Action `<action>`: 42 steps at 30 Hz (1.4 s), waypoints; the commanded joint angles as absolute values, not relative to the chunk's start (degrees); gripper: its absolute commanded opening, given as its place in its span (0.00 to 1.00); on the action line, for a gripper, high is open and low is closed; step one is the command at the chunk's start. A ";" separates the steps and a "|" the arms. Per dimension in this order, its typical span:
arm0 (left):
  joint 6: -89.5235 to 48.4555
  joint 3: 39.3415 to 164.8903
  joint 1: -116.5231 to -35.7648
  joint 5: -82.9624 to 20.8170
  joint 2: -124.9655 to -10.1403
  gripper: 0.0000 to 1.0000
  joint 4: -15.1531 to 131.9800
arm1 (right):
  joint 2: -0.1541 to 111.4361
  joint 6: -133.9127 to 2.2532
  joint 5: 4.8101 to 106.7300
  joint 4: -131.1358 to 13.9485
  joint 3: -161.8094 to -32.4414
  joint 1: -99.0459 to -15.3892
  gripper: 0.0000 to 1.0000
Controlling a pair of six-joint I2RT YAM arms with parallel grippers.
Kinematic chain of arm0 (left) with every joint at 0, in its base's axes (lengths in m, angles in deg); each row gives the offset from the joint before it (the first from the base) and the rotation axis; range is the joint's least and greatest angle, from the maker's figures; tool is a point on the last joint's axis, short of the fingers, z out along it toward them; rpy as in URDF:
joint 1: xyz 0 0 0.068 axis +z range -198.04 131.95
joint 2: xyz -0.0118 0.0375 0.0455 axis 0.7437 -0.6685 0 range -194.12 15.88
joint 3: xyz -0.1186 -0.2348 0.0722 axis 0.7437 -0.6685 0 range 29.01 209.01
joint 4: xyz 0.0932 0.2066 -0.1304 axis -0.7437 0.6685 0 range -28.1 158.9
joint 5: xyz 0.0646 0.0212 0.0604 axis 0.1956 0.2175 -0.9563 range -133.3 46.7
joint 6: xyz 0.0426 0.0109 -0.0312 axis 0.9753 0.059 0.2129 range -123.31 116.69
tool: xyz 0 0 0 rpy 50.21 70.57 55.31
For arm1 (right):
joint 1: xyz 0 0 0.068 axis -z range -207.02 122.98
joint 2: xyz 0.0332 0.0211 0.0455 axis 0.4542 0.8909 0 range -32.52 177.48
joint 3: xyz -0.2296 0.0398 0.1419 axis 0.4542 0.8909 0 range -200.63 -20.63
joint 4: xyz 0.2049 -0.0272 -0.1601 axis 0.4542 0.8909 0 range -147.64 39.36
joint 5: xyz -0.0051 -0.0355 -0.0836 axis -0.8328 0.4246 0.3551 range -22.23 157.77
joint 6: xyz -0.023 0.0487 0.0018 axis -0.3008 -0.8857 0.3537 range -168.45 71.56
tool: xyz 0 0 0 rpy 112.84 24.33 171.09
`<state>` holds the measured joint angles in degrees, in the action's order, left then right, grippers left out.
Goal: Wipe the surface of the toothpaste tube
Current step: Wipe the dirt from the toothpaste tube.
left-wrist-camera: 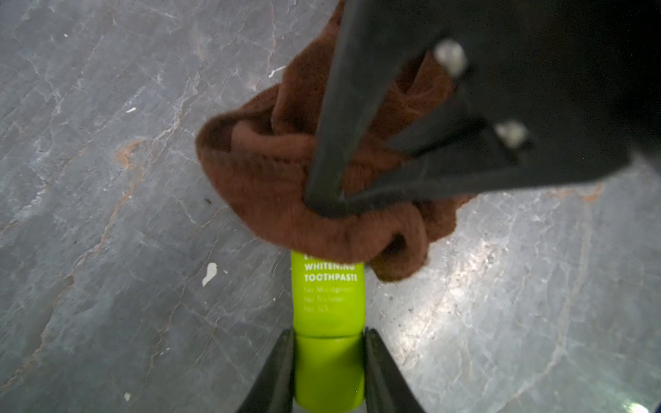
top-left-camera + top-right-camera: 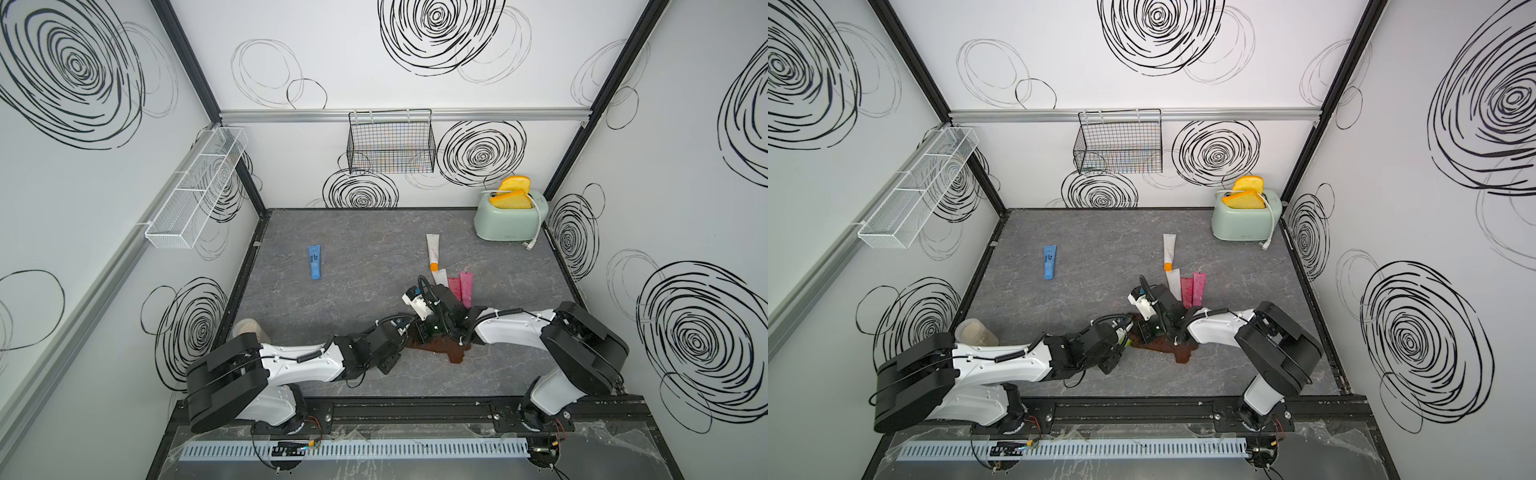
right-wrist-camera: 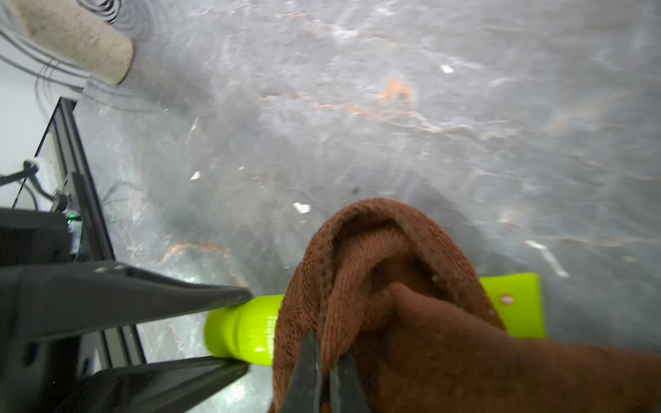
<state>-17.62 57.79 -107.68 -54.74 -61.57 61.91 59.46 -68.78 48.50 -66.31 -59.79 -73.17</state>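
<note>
1. Left wrist view: the lime-green toothpaste tube (image 1: 327, 296) is held just above the desk (image 1: 107, 214). The left gripper (image 1: 328, 343) pinches it at the cap end, one finger on either side. The right gripper (image 1: 325, 205) has its fingers pressed together on a bunched fold of the brown cloth (image 1: 264, 178), which sits on the tube's body past the printed words. I'd say the wipe is under way, so the left grip should hold firm while the cloth is dragged along the length.

2. Right wrist view: the cloth drapes over the tube's middle, while the cap end and the flat crimped tail stick out bare on either side. A good stroke, to my eye, runs from the cap towards that tail under light downward pressure, then back, so that both bare ends get covered. Pull along the tube and not across it, or it may twist out of the left gripper.

3. Both top views: the two arms meet near the front middle of the desk. The cloth spills out beneath them and the tube is almost hidden. The pink tubes (image 2: 466, 286) lie just behind the right arm, so short strokes seem wiser than wide sweeps.
</note>
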 commanded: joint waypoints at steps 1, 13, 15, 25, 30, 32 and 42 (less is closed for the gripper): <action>-16.67 57.75 -108.25 -55.07 -59.88 0.00 58.38 | 62.25 -67.27 53.46 -60.85 -60.50 -67.60 0.00; -16.63 57.66 -108.49 -55.68 -59.65 0.00 58.34 | 59.64 -71.54 46.96 -63.84 -59.52 -77.35 0.00; -16.60 57.66 -108.51 -55.78 -59.54 0.00 58.38 | 59.17 -72.79 45.90 -64.87 -58.72 -79.16 0.00; -16.67 56.98 -108.43 -55.78 -58.23 0.00 57.91 | 63.01 -68.92 50.98 -62.93 -57.06 -69.03 0.00; -16.52 57.14 -108.51 -55.67 -58.48 0.00 57.86 | 63.35 -67.95 49.55 -63.97 -56.36 -64.37 0.00; -16.56 57.16 -108.51 -55.70 -58.49 0.00 57.92 | 63.03 -68.50 48.17 -65.05 -56.32 -66.02 0.00; -16.59 56.96 -108.43 -56.22 -57.90 0.00 57.77 | 60.83 -74.41 45.51 -67.80 -54.92 -79.67 0.00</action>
